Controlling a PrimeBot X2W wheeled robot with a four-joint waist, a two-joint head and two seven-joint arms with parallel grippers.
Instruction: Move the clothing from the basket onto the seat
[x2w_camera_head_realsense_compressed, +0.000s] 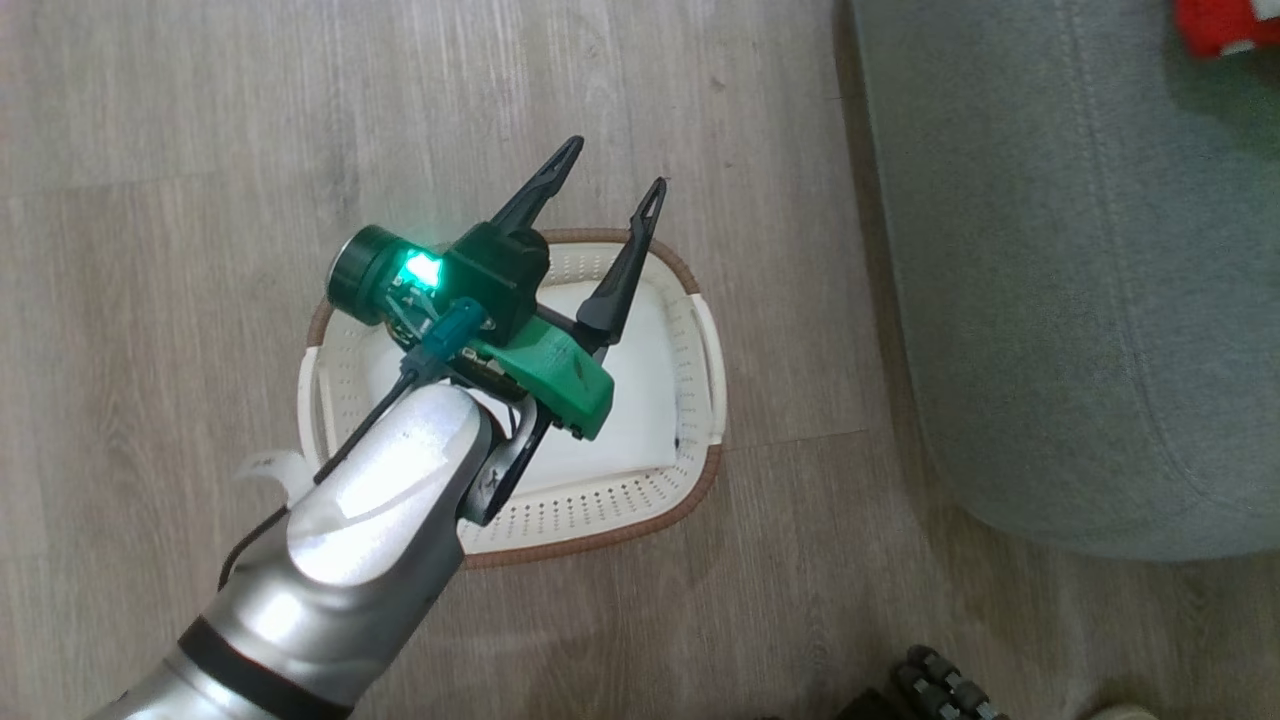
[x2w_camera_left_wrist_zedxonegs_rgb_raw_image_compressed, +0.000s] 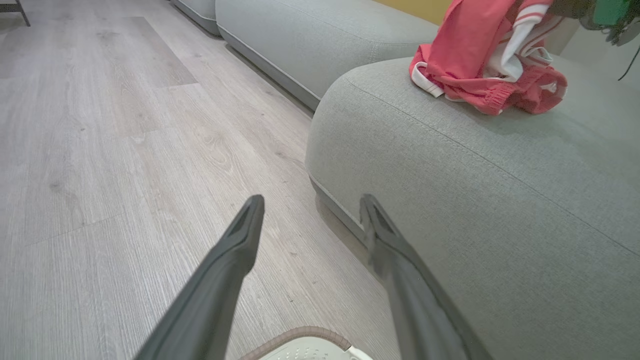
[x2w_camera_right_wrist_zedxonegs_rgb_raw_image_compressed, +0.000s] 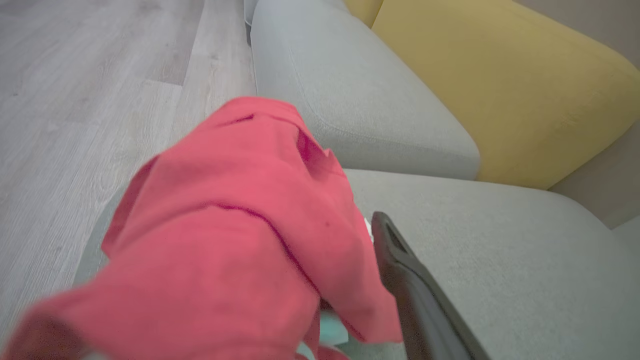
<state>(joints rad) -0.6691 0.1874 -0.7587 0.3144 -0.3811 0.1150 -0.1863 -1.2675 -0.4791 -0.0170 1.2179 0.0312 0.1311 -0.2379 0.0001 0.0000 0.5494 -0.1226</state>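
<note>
The cream basket (x2w_camera_head_realsense_compressed: 600, 505) stands on the floor, its white bottom bare, and its brown rim (x2w_camera_left_wrist_zedxonegs_rgb_raw_image_compressed: 300, 332) shows under my left fingers. My left gripper (x2w_camera_head_realsense_compressed: 617, 165) hangs over it, open and empty, pointing toward the seat (x2w_camera_left_wrist_zedxonegs_rgb_raw_image_compressed: 311, 200). The red and white clothing (x2w_camera_left_wrist_zedxonegs_rgb_raw_image_compressed: 480, 70) lies bunched on the grey-green seat (x2w_camera_left_wrist_zedxonegs_rgb_raw_image_compressed: 475, 210), one part still rising toward the green wrist of my right arm (x2w_camera_left_wrist_zedxonegs_rgb_raw_image_compressed: 611, 11). My right gripper (x2w_camera_right_wrist_zedxonegs_rgb_raw_image_compressed: 315, 220) stands open over the seat (x2w_camera_right_wrist_zedxonegs_rgb_raw_image_compressed: 500, 250). Red clothing (x2w_camera_right_wrist_zedxonegs_rgb_raw_image_compressed: 240, 225) drapes over and hides its left finger, while its right finger (x2w_camera_right_wrist_zedxonegs_rgb_raw_image_compressed: 400, 270) is bare.
The seat (x2w_camera_head_realsense_compressed: 1050, 300) lies right of the basket, with clothing (x2w_camera_head_realsense_compressed: 1225, 25) at its far corner. A second grey cushion (x2w_camera_right_wrist_zedxonegs_rgb_raw_image_compressed: 350, 100) and a yellow back cushion (x2w_camera_right_wrist_zedxonegs_rgb_raw_image_compressed: 500, 90) lie beyond. Wooden floor (x2w_camera_head_realsense_compressed: 250, 150) spreads left. A black wheel (x2w_camera_head_realsense_compressed: 940, 685) sits bottom right.
</note>
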